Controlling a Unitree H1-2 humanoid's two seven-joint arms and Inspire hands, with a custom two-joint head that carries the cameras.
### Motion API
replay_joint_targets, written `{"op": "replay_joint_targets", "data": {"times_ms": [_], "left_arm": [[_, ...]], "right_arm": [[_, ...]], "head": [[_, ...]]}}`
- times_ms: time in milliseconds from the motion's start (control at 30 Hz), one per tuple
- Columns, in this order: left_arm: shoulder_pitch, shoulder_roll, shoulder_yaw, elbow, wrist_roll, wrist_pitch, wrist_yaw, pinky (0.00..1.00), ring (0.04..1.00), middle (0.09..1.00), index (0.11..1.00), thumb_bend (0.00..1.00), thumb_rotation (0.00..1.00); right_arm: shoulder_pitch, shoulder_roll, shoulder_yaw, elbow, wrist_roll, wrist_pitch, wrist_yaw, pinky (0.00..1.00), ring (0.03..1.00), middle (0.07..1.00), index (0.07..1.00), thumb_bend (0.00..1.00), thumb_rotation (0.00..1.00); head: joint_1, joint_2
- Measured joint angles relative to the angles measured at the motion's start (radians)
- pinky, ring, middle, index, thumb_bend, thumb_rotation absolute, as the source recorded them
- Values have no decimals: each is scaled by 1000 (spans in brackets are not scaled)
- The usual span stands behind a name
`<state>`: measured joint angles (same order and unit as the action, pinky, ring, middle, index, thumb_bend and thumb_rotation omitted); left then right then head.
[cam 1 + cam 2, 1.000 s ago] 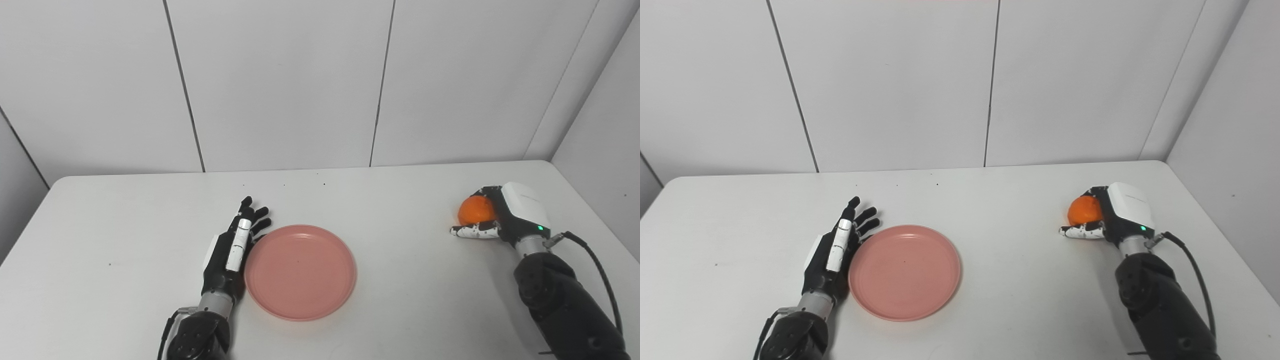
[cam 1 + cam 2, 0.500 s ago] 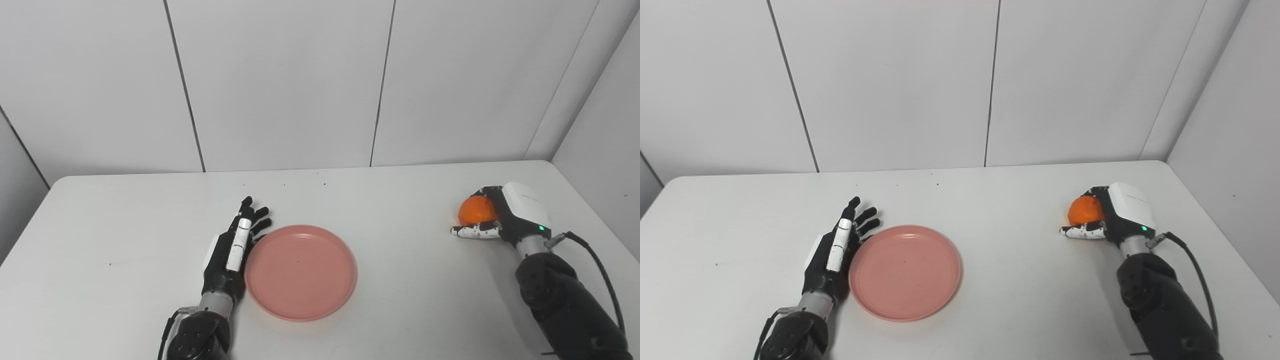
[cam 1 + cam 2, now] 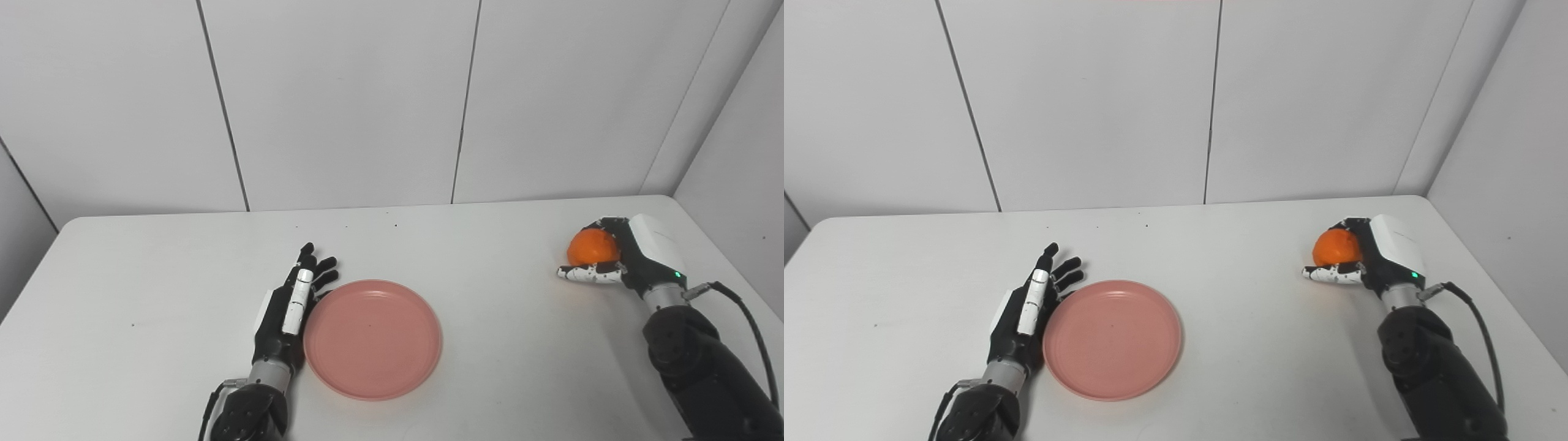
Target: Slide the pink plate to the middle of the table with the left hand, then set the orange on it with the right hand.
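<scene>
In the left eye view, the black left hand (image 3: 288,312) is lying with fingers spread and grasping nothing, its edge touching the left rim of the round pink plastic plate (image 3: 372,338), which is sitting near the middle of the white counter (image 3: 153,294). In the right eye view, the white-backed right hand (image 3: 1369,260) is clenching the round orange fruit (image 3: 1336,247) at the far right; a loose hold would be risking a drop, and a careless left hand could be nudging the plate off-centre.
</scene>
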<state>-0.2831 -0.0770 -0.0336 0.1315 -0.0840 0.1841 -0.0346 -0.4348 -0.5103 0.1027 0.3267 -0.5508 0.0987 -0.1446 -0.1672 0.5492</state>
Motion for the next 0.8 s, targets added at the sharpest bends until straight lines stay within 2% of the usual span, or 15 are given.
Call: {"op": "replay_joint_targets", "data": {"times_ms": [300, 400, 633, 800], "left_arm": [[0, 0, -1, 0, 0, 0, -2, 761, 853, 862, 949, 674, 889], [0, 0, -1, 0, 0, 0, -1, 753, 847, 852, 947, 679, 887], [0, -1, -5, 0, 3, 0, -1, 749, 843, 850, 944, 671, 890], [-1, -3, -6, 0, 9, 1, 1, 735, 835, 850, 938, 690, 898]], "right_arm": [[-1, -2, 5, -79, -38, 0, 32, 289, 364, 481, 495, 499, 174], [0, -2, 15, -114, -52, 0, 33, 264, 332, 460, 494, 499, 176], [-3, -1, 24, -187, -63, -3, 42, 243, 310, 439, 494, 494, 179], [-14, 2, 40, -225, -76, -42, 55, 241, 315, 437, 493, 492, 178]], "head": [[0, 3], [0, 3], [28, 15], [41, 18]]}}
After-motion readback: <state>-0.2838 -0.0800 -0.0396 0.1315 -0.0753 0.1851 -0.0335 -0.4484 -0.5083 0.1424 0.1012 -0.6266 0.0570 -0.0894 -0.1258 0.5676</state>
